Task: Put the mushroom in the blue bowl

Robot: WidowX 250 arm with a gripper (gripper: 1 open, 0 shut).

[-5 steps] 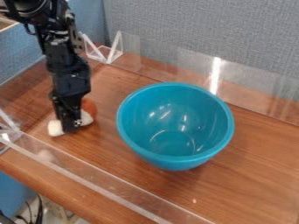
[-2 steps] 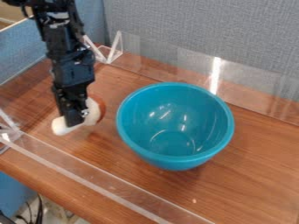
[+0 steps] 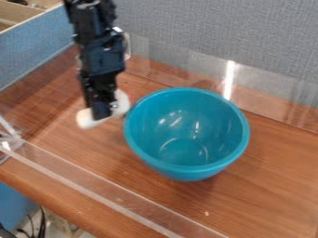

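The blue bowl is a large, deep, glossy teal bowl standing upright on the wooden table, right of centre. Just left of its rim, my black gripper points straight down and is shut on the mushroom. The mushroom's cream-white stem pokes out low on the left of the fingers, with a bit of the cap's cream-white underside on the right. It hangs a little above the tabletop, beside the bowl and outside it.
The table has a clear plastic rail along its near edge and clear panels behind. A blue-grey wall stands at the back. A beige box edge sits at far left.
My gripper has lifted the mushroom off the table and carried it up and to the right, close to the bowl's left rim. The bowl has not moved.
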